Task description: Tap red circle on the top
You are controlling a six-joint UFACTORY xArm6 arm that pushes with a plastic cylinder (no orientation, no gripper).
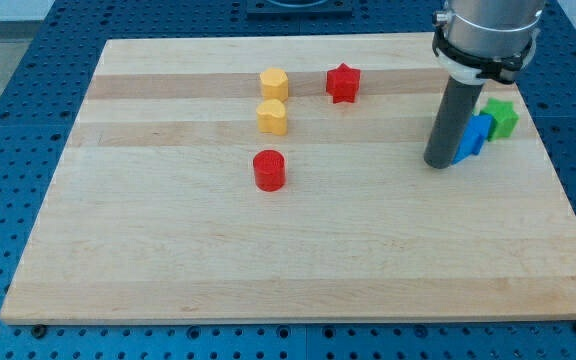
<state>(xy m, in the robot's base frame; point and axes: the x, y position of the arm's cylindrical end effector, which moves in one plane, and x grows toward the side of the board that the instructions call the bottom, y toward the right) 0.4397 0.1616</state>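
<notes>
Blue block (476,137) partly behind rod (450,120)

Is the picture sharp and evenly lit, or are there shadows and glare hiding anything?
Camera view: even, soft light, no glare on the wooden board; the red circle and my tip are sharp, with faint shadows; the rod hides part of the blue block.

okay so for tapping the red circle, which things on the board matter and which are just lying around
Part of the job: red circle; my tip, far off toward the view's right, beside the blue block.

Just lying about: red star, two yellow blocks, blue block, green star.
</notes>
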